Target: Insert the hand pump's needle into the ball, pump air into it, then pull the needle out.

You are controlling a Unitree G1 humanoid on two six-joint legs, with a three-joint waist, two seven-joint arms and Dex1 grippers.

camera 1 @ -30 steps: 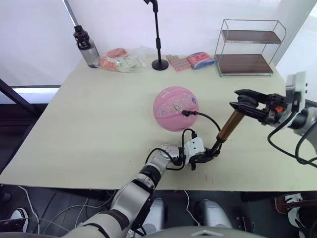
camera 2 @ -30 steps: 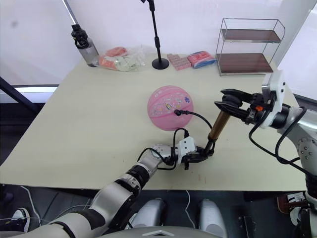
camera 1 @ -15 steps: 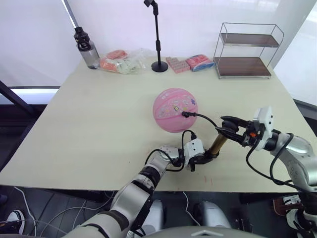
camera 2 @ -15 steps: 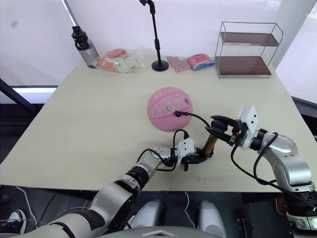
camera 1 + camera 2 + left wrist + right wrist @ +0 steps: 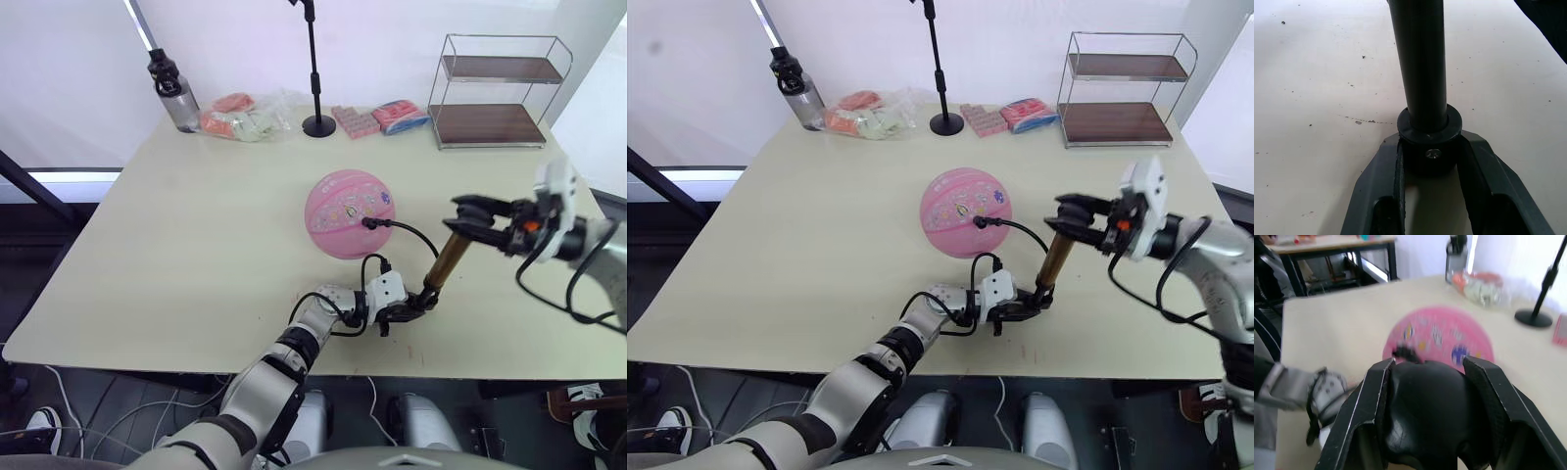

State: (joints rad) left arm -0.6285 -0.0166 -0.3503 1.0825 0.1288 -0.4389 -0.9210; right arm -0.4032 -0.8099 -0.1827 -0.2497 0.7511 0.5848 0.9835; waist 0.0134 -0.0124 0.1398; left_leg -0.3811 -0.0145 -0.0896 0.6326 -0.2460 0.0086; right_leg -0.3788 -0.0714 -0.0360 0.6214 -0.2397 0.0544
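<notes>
Pumping stage, with the needle fitting seated at the valve on the ball, which rests near the middle of the tabletop. The hand pump stands tilted at about 4 o'clock of the ball, its thin black hose arching from the base up to the valve. The left hand pinches the pump's black base cap against the tabletop, a finger pressed on each side of it. The right hand closes around the black handle at the pump's upper end. Judged risks: a stroke driven off the cylinder's axis could lever the base out of the left hand's pinch; a jerk on the hose could roll the unrestrained ball or pull the needle from the valve early. Bottle, packets, stand and wire shelf lie well apart at 12 o'clock.
</notes>
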